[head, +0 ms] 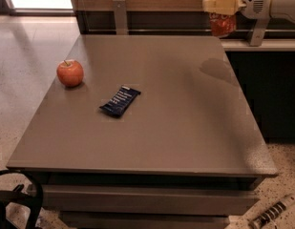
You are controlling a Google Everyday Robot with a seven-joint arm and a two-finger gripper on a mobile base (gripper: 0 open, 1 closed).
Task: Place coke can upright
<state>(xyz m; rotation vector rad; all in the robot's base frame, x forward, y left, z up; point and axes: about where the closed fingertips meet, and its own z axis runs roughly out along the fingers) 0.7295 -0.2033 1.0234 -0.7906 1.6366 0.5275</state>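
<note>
tool (218, 5) clamped on coke can (222, 24) above desk (185, 128) far-right corner | I'd lower it plumb and release only once seated

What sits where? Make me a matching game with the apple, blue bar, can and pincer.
1 apple; 2 dark blue snack bar; 3 coke can; 4 pincer.
a held in the air, top right; b cream-coloured, clamped on the coke can above the far right corner of the table; c near the table's left edge; d lying flat, right of the apple.
Pairs: 1-c, 2-d, 3-a, 4-b.
</note>
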